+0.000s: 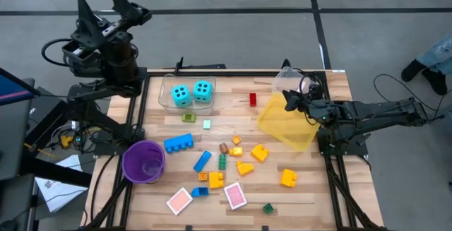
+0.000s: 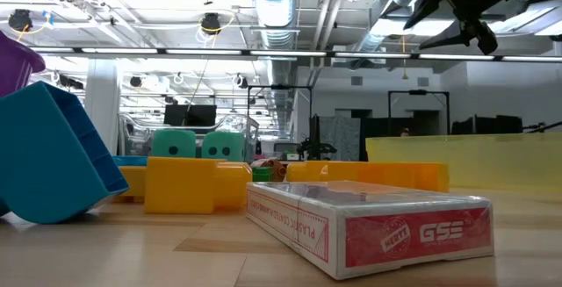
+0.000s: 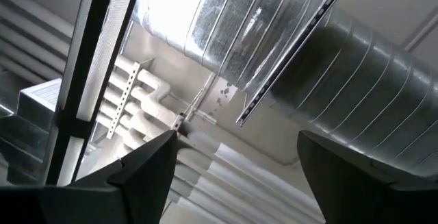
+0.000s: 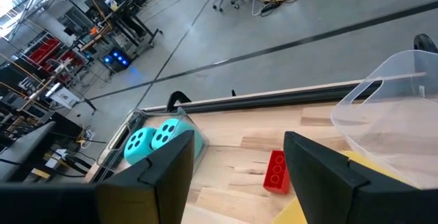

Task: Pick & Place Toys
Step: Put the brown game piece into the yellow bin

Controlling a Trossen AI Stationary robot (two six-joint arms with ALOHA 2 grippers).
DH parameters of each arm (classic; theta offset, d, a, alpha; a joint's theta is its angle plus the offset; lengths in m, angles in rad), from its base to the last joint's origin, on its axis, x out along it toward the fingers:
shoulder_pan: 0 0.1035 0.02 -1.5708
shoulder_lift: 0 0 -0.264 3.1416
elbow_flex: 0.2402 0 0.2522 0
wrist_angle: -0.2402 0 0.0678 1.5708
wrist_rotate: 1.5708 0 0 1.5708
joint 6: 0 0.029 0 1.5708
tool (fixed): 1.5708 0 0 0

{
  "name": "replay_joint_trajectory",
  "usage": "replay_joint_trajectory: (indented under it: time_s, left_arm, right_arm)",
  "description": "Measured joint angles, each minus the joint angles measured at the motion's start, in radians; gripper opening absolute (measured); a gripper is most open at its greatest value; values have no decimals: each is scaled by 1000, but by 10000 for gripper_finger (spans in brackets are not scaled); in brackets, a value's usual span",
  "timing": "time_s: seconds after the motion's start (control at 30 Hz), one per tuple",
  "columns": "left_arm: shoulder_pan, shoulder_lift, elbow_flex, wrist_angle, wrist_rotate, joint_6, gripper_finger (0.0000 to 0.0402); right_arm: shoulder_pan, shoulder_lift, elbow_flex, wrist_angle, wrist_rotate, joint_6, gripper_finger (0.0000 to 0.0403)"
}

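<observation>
On the desk (image 1: 332,188) we see the yellow bin (image 1: 286,121). Left of it, two cyan dice (image 1: 192,92) sit in a clear tray; bricks (image 1: 244,157) lie scattered nearby. Our right pincer (image 1: 288,101) hovers open above the bin; our left pincer (image 1: 131,1) is open, raised beyond the desk.

Two dice (image 1: 192,92) sit side by side inside a clear tray (image 1: 167,95) at the far left of the tabletop (image 1: 311,188). To their right lies a single brick (image 1: 253,99), and right of that a tilted bin (image 1: 286,123), with a clear container (image 1: 285,80) just behind it. The cup (image 1: 144,162) stands at the left edge. Between cup and bin the loose bricks (image 1: 233,159) are scattered, and two cards (image 1: 207,198) lie before them near the front edge. The right end effector (image 1: 291,102) hovers over the bin; the left end effector (image 1: 134,5) is raised off the tabletop's far left corner.
</observation>
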Motion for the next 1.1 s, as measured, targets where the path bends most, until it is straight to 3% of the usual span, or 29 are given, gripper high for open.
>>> replay_joint_trajectory:
  time_s: [0.23,0.47,0.7,0.97,1.1]
  left_arm:
    - [0,13,4,-26,0,1,296]
    - [0,11,4,-192,10,1,296]
    - [1,11,3,-446,152,-7,296]
    - [1,-7,2,-483,318,-2,296]
    - [-24,-56,4,-619,401,66,296]
  right_arm:
    - [0,0,0,2,0,0,217]
    - [0,-1,0,3,0,-1,217]
    - [0,-3,0,3,0,-1,217]
    - [1,-5,0,3,-1,-2,217]
    - [9,-10,0,9,0,0,217]
